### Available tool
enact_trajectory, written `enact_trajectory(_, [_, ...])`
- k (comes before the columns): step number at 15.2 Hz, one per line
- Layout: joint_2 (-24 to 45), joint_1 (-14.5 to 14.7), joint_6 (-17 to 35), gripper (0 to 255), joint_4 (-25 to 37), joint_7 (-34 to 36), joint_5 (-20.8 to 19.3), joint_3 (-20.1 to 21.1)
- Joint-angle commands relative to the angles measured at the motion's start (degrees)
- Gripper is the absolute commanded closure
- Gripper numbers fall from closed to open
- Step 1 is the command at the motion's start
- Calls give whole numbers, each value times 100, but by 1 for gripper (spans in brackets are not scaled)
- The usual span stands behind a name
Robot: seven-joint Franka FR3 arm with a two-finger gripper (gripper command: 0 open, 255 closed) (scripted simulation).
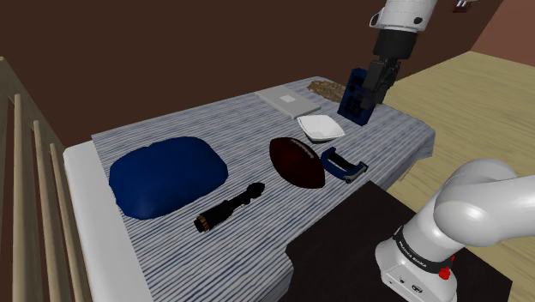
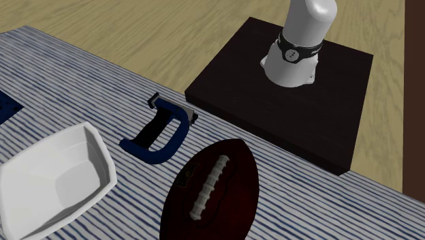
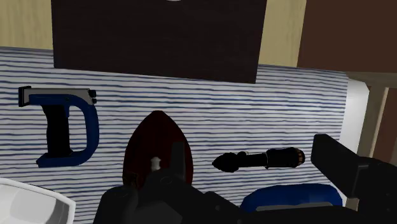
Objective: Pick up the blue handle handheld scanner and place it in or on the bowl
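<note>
Scanner (image 1: 343, 165) with a blue handle lies flat on the striped bed (image 1: 214, 129), right of centre in the shoulder view. It is just beside the dark football (image 1: 297, 161) without touching it, and the white bowl (image 1: 321, 129) sits near, above it in the frame. The black claw (image 1: 371, 96) hangs at upper right beside a dark blue perforated block (image 1: 351, 99); whether it is apart or together I cannot tell.

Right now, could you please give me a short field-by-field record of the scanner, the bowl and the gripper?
target: blue-handled scanner, lying flat on the striped cover
goal: white bowl, empty, near the scanner but apart from it
neighbour: dark red football, beside the scanner
gripper: raised by a dark blue box, away from the scanner
task state: scanner not yet picked up
</note>
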Motion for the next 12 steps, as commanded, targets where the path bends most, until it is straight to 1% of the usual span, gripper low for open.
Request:
enact_trajectory(1, [0, 0, 0, 0, 0, 0, 0, 0])
enact_trajectory(7, [118, -197, 1040, 0, -882, -455, -387, -301])
enact_trajectory(12, [467, -386, 2000, 0, -1439, -813, -702, -590])
